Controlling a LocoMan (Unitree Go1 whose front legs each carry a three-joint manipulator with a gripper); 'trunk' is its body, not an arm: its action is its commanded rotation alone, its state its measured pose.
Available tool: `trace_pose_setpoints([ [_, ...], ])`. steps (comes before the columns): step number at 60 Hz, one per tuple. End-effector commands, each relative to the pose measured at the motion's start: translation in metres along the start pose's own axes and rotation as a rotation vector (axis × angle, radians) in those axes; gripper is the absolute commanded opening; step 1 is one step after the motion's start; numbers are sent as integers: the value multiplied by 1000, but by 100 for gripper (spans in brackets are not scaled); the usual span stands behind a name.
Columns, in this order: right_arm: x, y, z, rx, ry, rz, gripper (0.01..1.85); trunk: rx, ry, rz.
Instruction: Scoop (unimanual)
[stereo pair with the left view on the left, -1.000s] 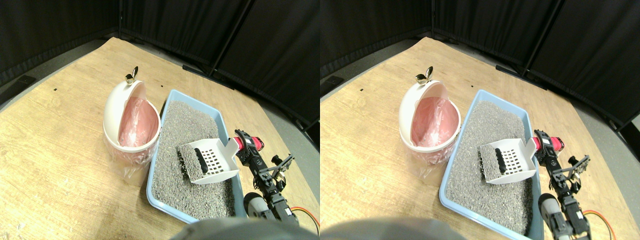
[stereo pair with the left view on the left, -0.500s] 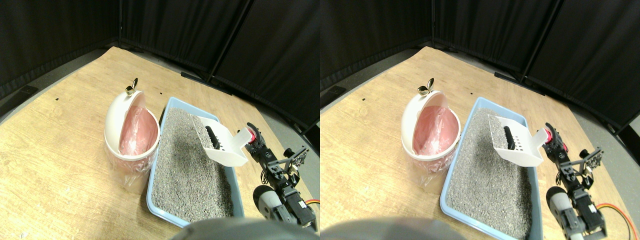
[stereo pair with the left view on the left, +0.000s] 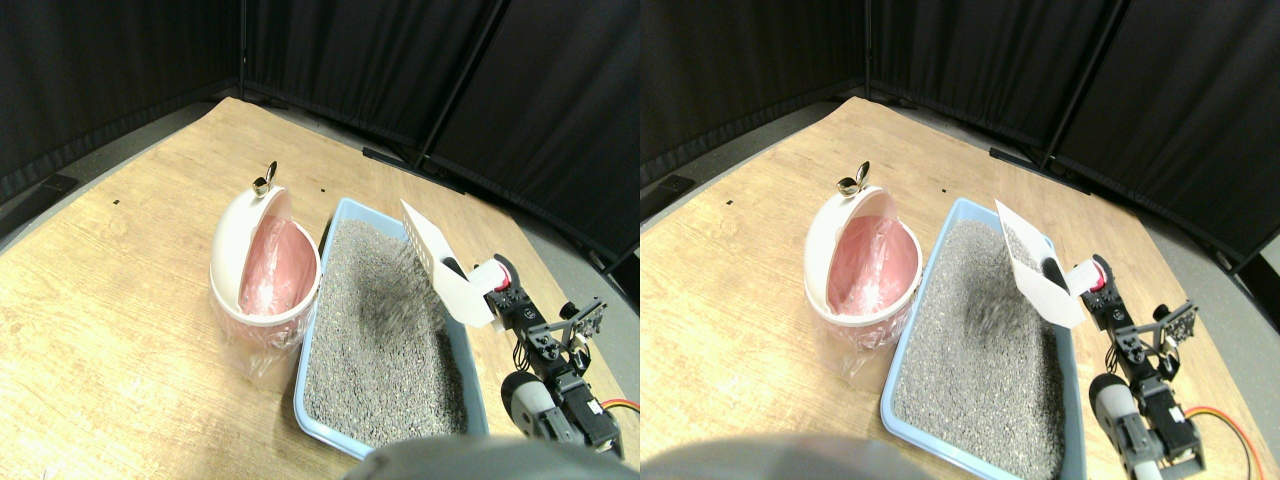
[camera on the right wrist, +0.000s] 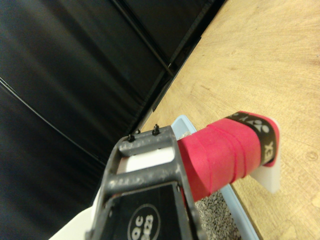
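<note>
scoop lifted over the litter
my right gripper (stereo pair with the left view on the left: 497, 297) pinches the scoop (stereo pair with the left view on the left: 443, 277) by its red-wrapped handle (camera on the right wrist: 225, 150); handle lettering unreadable.

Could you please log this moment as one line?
scoop raised, tilted | litter sifting into litter box | dark lump retained | bin open

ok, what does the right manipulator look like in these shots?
The right manipulator is a thin black linkage of open brackets rising from a round grey-and-black motor housing, with orange and red cables trailing at its base. In the wrist view its jaw frame is dark grey, open and ladder-like, with two small screws at the tip.
</note>
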Motion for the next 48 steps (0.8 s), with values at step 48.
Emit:
trace_pose_setpoints([
  [48,0,20,0,-118,-67,116,6,-11,-23,14],
])
